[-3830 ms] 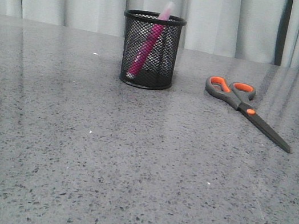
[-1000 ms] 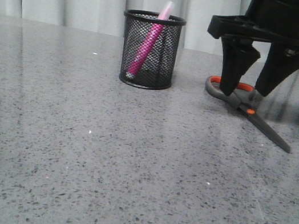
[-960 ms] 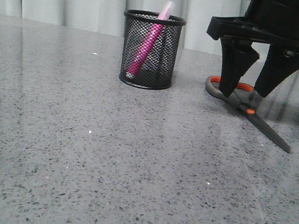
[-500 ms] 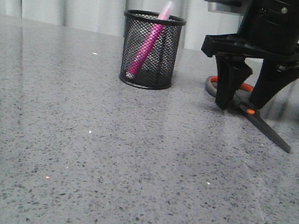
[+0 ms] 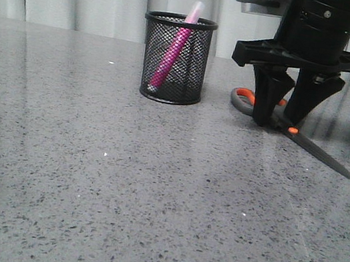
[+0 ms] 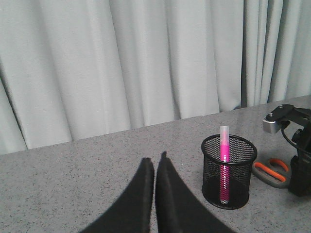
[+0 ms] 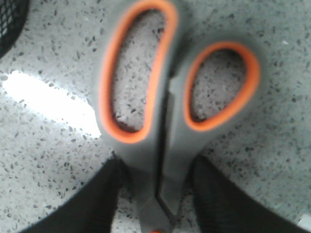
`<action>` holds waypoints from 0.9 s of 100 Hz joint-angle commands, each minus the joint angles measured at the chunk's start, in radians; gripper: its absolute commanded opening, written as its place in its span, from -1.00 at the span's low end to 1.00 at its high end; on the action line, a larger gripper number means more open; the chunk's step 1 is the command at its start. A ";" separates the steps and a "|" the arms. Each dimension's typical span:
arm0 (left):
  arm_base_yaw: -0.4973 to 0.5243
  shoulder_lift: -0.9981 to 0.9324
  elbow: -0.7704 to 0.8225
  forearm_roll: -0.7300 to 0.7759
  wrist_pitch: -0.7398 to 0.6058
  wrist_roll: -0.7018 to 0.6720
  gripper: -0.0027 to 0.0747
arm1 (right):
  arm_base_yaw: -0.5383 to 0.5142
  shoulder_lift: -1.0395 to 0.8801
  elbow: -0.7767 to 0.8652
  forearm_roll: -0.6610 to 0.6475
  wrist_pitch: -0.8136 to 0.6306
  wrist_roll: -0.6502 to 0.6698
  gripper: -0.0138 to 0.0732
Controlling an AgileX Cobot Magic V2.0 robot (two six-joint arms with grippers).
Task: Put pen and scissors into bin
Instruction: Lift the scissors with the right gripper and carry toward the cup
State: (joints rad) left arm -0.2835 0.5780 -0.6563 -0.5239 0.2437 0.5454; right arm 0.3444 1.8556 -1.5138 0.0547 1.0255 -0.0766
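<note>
1. Scissors (image 5: 285,120) lie flat on the worktop toward its far right, well right of the bin (image 5: 175,58); the pen (image 5: 174,48) already leans inside it.
2. The right gripper (image 5: 276,119) straddles the scissors' neck below the loops, fingers on both sides, still closing on it.
3. The left gripper (image 6: 154,170) is pressed closed, holding nothing.
4. Risk: gripped near the handles, the long blades may droop or swing and catch the bin's rim, tipping it.

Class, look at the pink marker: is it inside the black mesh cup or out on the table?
Inside. The magenta-pink marker stands tilted in the black wire-mesh cup, its clear cap poking above the rim; the left wrist view shows this too.
</note>
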 commanded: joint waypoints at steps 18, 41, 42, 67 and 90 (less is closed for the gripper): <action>0.005 0.002 -0.028 -0.019 -0.068 -0.005 -0.99 | -0.002 -0.040 -0.029 -0.021 0.015 0.003 -0.77; 0.005 0.002 -0.028 -0.019 -0.076 -0.005 -0.99 | -0.002 -0.078 -0.027 -0.023 0.003 0.003 -0.85; 0.005 0.002 -0.028 -0.019 -0.076 -0.005 -0.99 | -0.002 -0.081 -0.026 -0.023 0.000 0.003 -0.85; 0.005 0.002 -0.028 -0.019 -0.076 -0.005 -0.99 | -0.002 -0.275 0.105 -0.021 -0.251 0.013 -0.85; 0.005 0.002 -0.028 -0.019 -0.076 -0.005 -0.99 | -0.002 -0.481 0.286 0.048 -0.642 0.013 -0.85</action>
State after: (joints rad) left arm -0.2835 0.5780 -0.6563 -0.5239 0.2362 0.5454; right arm 0.3444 1.4790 -1.2523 0.0720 0.5983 -0.0619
